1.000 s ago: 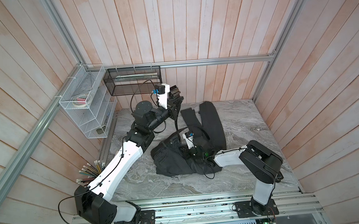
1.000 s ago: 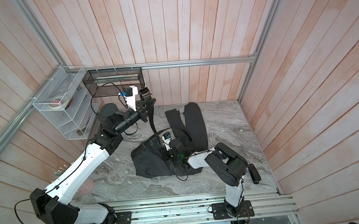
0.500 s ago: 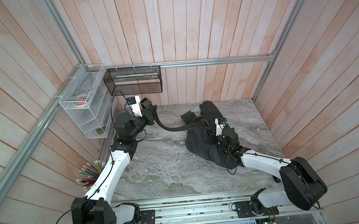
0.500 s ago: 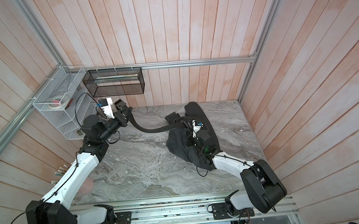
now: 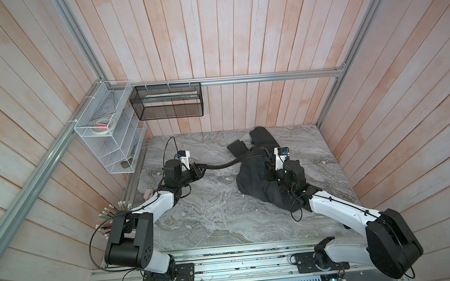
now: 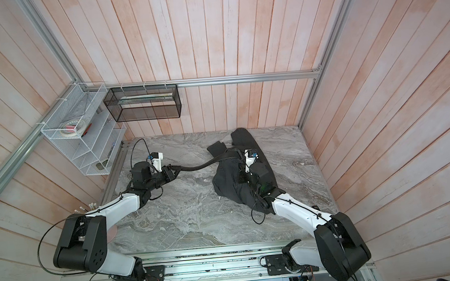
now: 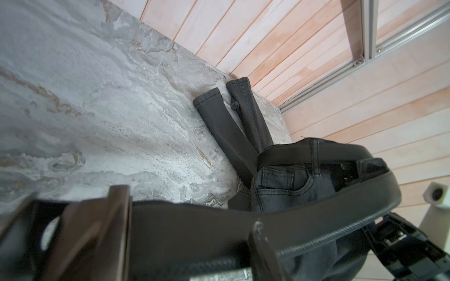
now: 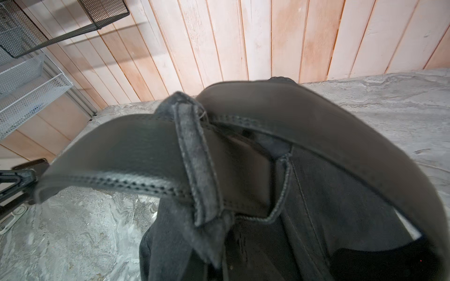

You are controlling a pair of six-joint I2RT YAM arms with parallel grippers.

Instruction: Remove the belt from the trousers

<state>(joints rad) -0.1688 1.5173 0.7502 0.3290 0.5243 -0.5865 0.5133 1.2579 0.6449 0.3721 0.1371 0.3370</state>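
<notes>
On the left, the left fingers (image 5: 198, 173) sit low over the worktop (image 5: 210, 218) at the buckle (image 7: 97, 219) end of the belt (image 5: 220, 165). The strap lies between them, but I cannot tell whether they clamp it or have slackened. From there the belt runs rightward in a shallow sag, clear of the worktop, to the trousers (image 5: 254, 182) bunched on the right side. There it passes under a belt loop (image 8: 197, 170) and curves on round the waist. The right fingers are buried in that fabric and hidden. They are closed, seemingly on the trousers near the waistband, which the right wrist view shows held up. I judge the step to be drawing the belt out through the loops, and it is only partly done. The next move calls for the left arm to reach rightward to the waist while the right arm anchors the trousers. Half a second earlier the left fingers sat higher in the top view. A second ago the trousers lay mid-worktop.
</notes>
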